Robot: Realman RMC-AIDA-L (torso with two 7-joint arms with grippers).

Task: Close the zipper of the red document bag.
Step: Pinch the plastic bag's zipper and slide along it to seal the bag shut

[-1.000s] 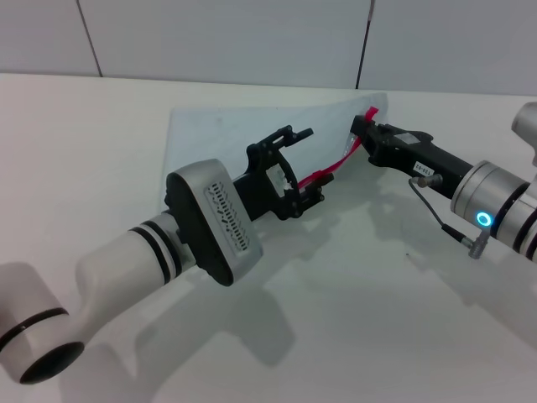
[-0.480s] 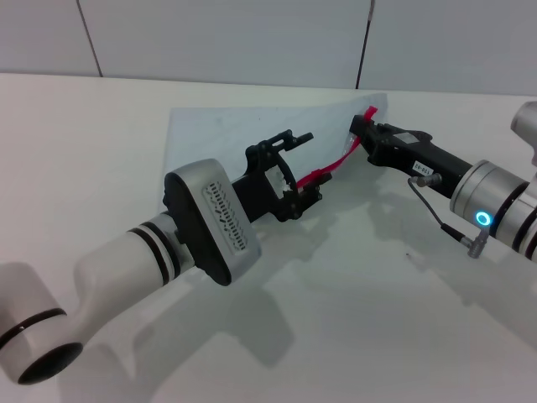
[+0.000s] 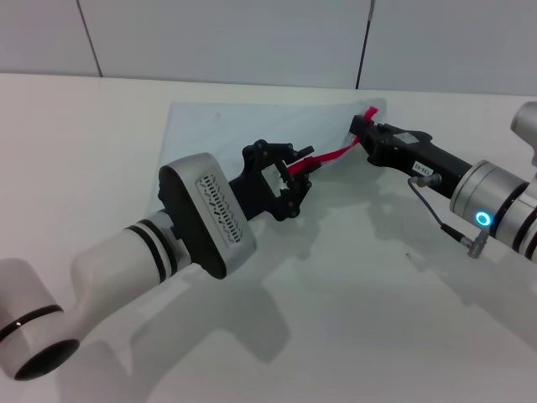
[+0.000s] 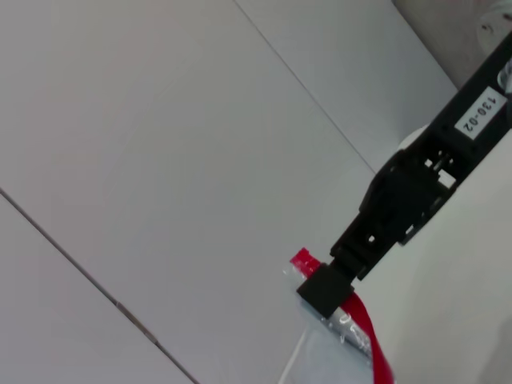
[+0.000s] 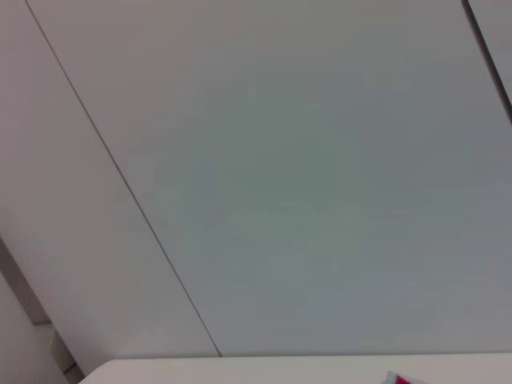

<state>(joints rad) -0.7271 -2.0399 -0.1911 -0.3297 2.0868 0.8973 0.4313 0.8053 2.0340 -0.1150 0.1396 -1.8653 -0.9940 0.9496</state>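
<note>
The document bag (image 3: 210,138) is held up by its zipper edge over the white table, pale and translucent. Its zipper (image 3: 336,154) is a red strip lifted off the table along the bag's right edge. My left gripper (image 3: 295,166) is at the near part of that strip, fingers closing on the zipper. At the bag's far right corner my right gripper (image 3: 362,126) is shut on the zipper's end. The left wrist view shows the right gripper (image 4: 324,290) pinching the red zipper (image 4: 362,322) at the bag's corner (image 4: 328,356). A red tip (image 5: 398,378) shows in the right wrist view.
The white table (image 3: 352,319) stretches around the bag. A grey panelled wall (image 3: 252,38) stands right behind its far edge. The right arm's cable (image 3: 436,214) hangs below its wrist.
My left gripper has stayed in place and is closing its fingers on the zipper. The red strip now runs straighter between both grippers. The right gripper has stayed put.
</note>
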